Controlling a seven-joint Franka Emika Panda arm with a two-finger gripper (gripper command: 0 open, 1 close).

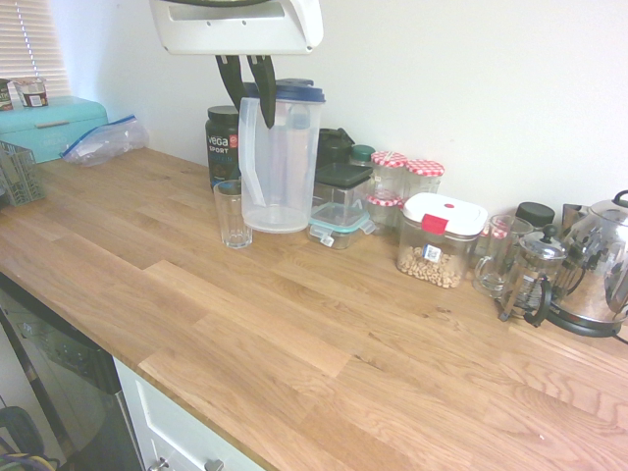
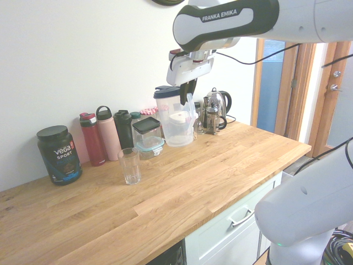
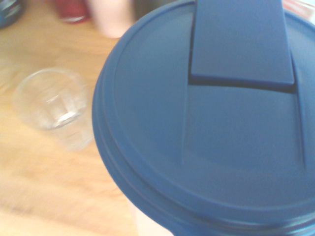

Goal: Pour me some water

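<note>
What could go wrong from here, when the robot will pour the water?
The tall pitcher could slip or swing if the hand grips its handle poorly. The empty glass stands close by, so a low swing might knock it over. The blue lid is on; water might come out unevenly.

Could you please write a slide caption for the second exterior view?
Franka arm with its gripper at a blue-lidded pitcher, beside an empty drinking glass on a wooden countertop.

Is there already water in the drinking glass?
No, the glass stands upright on the counter with no water visible in it.
</note>
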